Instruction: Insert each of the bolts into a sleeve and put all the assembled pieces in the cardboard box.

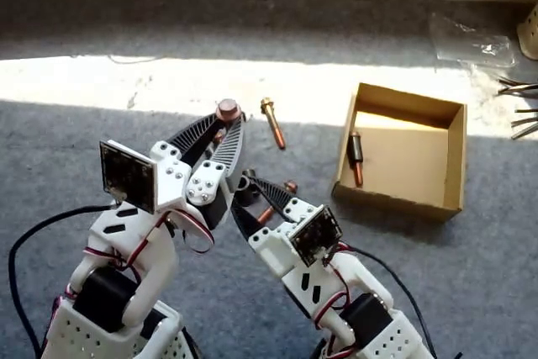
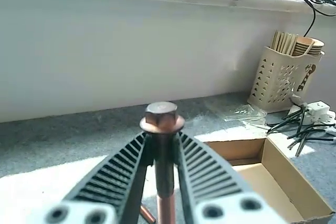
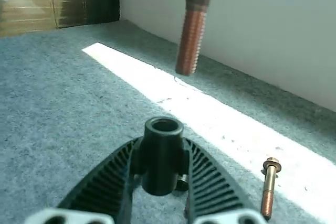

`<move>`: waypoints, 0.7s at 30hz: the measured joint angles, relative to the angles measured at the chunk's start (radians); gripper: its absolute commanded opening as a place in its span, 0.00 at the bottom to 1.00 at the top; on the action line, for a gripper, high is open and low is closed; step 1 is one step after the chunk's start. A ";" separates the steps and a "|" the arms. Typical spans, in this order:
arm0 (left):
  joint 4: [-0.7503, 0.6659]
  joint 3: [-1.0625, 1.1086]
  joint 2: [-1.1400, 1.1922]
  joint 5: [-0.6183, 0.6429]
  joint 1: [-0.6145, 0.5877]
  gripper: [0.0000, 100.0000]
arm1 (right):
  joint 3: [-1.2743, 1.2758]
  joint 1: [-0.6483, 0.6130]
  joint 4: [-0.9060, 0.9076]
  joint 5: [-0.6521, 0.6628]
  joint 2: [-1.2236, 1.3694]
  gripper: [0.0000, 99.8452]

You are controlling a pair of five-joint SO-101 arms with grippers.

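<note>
Left end effector (image 2: 161, 142) clamped on bolt (image 2: 161, 120), upright, head up; right end effector (image 3: 161, 148) gripping sleeve (image 3: 160, 169), bore up, below bolt tip, apart; second bolt (image 1: 272, 122) lying on surface (image 1: 403, 275); assembled piece (image 1: 356, 155) inside cardboard box (image 1: 395, 202).

The bolt (image 2: 161, 121) is coppery metal with a dull sheen, the sleeve (image 3: 161, 156) smooth matt black, the cardboard box (image 1: 455, 157) matt, the carpet (image 1: 50, 149) rough.
</note>
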 measured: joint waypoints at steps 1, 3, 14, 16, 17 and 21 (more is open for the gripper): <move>-0.006 0.002 0.000 0.002 -0.003 0.01 | 0.000 0.000 0.000 0.006 0.000 0.00; -0.011 0.002 0.000 0.006 -0.002 0.01 | 0.000 0.000 0.000 0.014 0.000 0.00; 0.020 0.002 0.000 0.094 0.005 0.01 | 0.000 0.000 0.000 0.017 0.000 0.00; 0.043 0.002 -0.008 0.103 0.006 0.01 | 0.000 0.000 0.000 0.017 0.000 0.00; 0.051 0.002 -0.018 0.106 0.008 0.01 | 0.000 0.000 0.000 0.017 0.000 0.00; 0.104 0.011 -0.114 0.106 0.008 0.01 | 0.000 0.000 0.000 0.017 0.000 0.00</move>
